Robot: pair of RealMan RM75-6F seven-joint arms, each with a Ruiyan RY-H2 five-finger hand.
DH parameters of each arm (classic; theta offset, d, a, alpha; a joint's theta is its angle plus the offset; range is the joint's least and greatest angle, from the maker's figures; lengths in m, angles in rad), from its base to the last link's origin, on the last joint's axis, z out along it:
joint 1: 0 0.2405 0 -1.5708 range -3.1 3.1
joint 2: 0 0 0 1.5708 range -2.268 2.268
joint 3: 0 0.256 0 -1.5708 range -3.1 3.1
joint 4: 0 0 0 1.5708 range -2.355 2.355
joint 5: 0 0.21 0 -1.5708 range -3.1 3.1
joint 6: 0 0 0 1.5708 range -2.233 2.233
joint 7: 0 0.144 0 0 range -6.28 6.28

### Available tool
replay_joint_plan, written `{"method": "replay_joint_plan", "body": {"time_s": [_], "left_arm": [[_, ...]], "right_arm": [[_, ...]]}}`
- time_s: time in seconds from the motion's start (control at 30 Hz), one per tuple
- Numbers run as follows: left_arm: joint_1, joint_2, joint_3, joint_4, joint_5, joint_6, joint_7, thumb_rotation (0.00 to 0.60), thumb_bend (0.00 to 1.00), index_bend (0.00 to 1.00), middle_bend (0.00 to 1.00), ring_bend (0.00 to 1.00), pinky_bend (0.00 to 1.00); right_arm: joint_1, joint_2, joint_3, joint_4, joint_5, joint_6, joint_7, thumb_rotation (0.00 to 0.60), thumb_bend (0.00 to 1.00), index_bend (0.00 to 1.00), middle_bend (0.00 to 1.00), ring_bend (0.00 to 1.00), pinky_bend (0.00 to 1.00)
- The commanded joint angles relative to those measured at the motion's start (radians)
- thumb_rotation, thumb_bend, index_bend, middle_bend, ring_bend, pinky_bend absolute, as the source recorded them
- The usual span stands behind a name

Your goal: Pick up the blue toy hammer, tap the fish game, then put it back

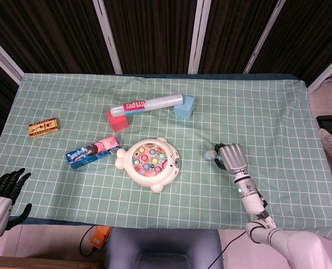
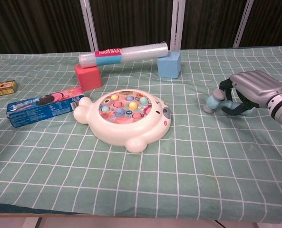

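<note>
Left hand (image 1: 2, 196) nearest, at the table's near-left edge, fingers spread, holding nothing. Fish game (image 2: 126, 115) mid-cloth. Right of it, apart, right hand (image 2: 253, 90) low over green checked cloth (image 2: 188, 171), fingers curled round blue toy hammer (image 2: 213, 101), head toward the game. Beyond, wrap roll (image 2: 124, 53) bridging red block (image 2: 88, 76) and blue block (image 2: 169, 64).

From my console: fish game (image 2: 125, 118) mid-bench (image 2: 188, 180); toy hammer (image 2: 216, 100) in my right hand (image 2: 255, 91) to its right; biscuit pack (image 2: 43, 107) left; plastic-wrap roll (image 2: 124, 53) bridging two blocks behind.
</note>
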Motion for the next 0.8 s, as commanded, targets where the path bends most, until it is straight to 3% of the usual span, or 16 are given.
{"method": "replay_joint_plan", "body": {"time_s": [0.03,0.8], "left_arm": [[0.0,0.0,0.0,0.0,0.0,0.0,0.0,0.6,0.4,0.0,0.0,0.0,0.09],[0.0,0.0,0.001,-0.001,0.0,0.0,0.002,0.6,0.4,0.0,0.0,0.0,0.09]], "right_arm": [[-0.002,0.0,0.005,0.002,-0.003,-0.002,0.0,0.6,0.46,0.96,0.75,0.76,0.79],[-0.01,0.026,0.043,-0.032,-0.002,-0.058,0.024,0.6,0.39,0.88,0.74,0.72,0.74]]}}
